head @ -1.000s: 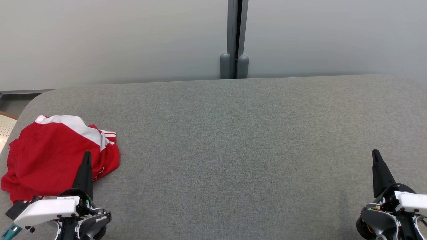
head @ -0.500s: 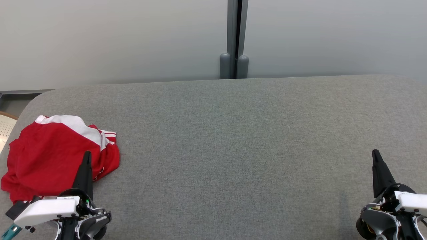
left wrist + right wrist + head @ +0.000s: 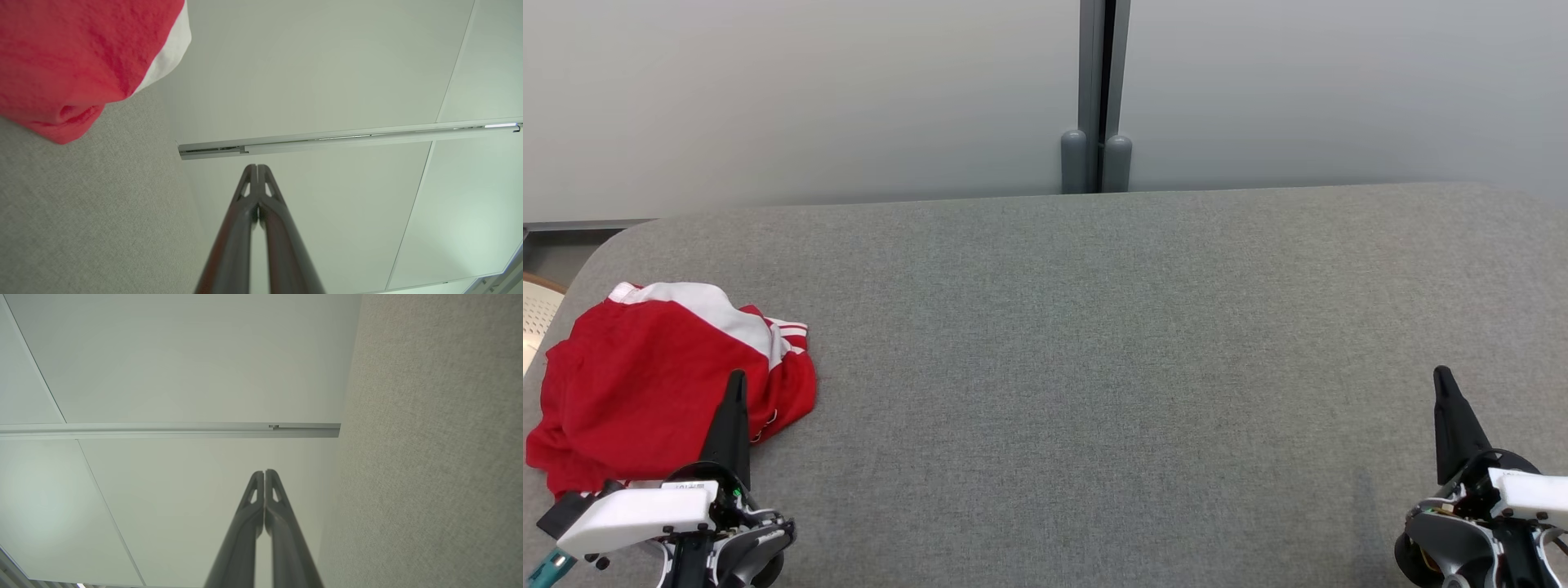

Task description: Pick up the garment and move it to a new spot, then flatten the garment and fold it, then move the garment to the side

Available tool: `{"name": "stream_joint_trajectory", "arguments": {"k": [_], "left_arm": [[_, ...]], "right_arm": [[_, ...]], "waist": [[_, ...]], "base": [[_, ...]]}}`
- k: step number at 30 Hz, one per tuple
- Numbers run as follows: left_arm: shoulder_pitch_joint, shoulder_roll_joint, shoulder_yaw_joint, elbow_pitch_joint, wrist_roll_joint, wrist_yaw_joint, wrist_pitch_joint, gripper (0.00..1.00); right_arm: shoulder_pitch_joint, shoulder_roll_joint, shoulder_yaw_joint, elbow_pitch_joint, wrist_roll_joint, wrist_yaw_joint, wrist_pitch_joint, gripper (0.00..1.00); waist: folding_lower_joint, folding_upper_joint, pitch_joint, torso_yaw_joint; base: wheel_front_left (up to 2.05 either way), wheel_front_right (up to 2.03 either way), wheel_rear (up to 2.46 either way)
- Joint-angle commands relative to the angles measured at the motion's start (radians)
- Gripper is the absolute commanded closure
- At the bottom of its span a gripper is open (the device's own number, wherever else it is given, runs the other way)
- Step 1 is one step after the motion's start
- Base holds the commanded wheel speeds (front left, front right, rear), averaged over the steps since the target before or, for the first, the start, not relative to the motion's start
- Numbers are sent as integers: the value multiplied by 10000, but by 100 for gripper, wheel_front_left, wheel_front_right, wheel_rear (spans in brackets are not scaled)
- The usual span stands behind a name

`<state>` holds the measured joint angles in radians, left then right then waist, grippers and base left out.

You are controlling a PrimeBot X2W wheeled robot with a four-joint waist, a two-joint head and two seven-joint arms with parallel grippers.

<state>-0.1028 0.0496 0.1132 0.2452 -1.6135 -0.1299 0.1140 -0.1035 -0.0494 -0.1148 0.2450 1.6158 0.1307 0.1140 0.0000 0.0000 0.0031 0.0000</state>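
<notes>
A crumpled red garment with a white panel and thin white stripes (image 3: 645,384) lies in a loose heap at the left end of a wide grey fabric-covered surface (image 3: 1094,367), close to its rounded left corner. The white panel runs along the far side of the heap, and the striped edge pokes out toward the middle of the surface. The rest of the grey fabric runs from the heap to the right edge.

The left pincer (image 3: 737,382) sits at the lower left in the head view, its two long dark fingers pressed flat together into one point. That point overlaps the near right part of the garment in the head view. In the left wrist view, though, the same pincer (image 3: 257,168) stands apart from the red cloth (image 3: 61,61), which bulges in the upper left corner above the grey weave (image 3: 81,224). The fingers have nothing between them.

The right pincer (image 3: 1441,376) rests at the lower right, well apart from the garment, above bare grey fabric. Its fingers are likewise fully closed on nothing, tips meeting (image 3: 264,473), with the surface (image 3: 429,457) alongside.

Behind the surface stands a pale grey panelled wall (image 3: 809,98), split by a dark grey upright post (image 3: 1103,82) with two rounded caps at its foot.
</notes>
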Motion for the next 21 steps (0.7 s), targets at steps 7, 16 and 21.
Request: {"name": "stream_joint_trajectory", "arguments": {"k": [7, 16, 21], "left_arm": [[29, -11, -7, 39, 1, 2, -4, 0], [569, -140, -197, 232, 158, 7, -260, 0], [680, -126, -259, 92, 794, 5, -508, 0]], "right_arm": [[23, 8, 2, 39, 5, 2, -1, 0], [414, 98, 327, 327, -171, 0, -254, 0], [414, 74, 525, 272, -731, 0, -508, 0]], "waist": [[0, 0, 0, 0], [0, 0, -3, -7], [0, 0, -15, -11]], "base": [[0, 0, 0], [0, 0, 0], [0, 0, 0]]}}
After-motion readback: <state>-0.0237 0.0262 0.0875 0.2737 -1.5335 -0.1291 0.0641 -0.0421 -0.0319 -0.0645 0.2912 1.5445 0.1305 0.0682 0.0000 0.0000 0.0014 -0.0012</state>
